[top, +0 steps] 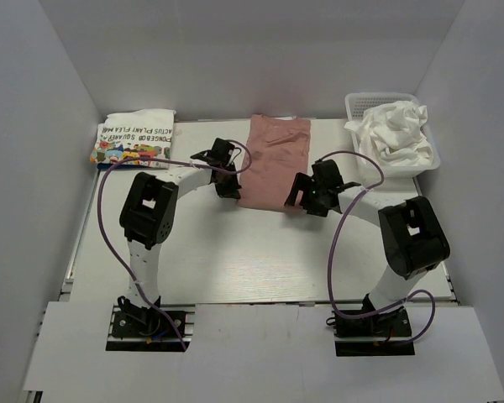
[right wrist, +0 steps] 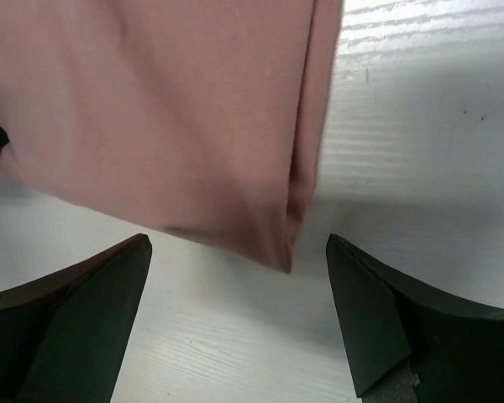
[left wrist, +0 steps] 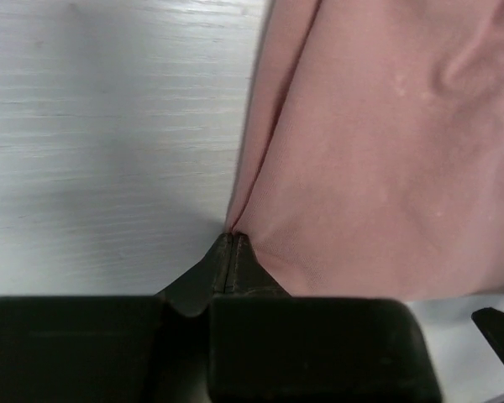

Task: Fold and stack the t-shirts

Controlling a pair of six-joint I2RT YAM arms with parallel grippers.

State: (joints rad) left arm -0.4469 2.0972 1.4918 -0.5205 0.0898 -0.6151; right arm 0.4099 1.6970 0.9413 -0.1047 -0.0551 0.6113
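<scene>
Pink tee [top: 273,159] is lying at 12 o'clock on the table [top: 235,260], already narrowed into a long strip; the left gripper [left wrist: 231,243] is clamping its 7 o'clock corner while the right gripper [right wrist: 238,243] is hovering wide open around the 5 o'clock corner — not yet gripping. One printed tee [top: 134,138] is sitting folded at 10 o'clock, white tees [top: 399,130] are waiting crumpled in the basket [top: 353,105] at 2 o'clock — most of the job, I judge, is remaining.

Pink t-shirt [top: 275,155] near corners hidden under the left gripper [left wrist: 232,242] and right gripper [right wrist: 239,248] from above, its far part cut off in both wrist views, white t-shirts [top: 396,134] too tangled to count, printed t-shirt [top: 134,138] cartoons too small
</scene>
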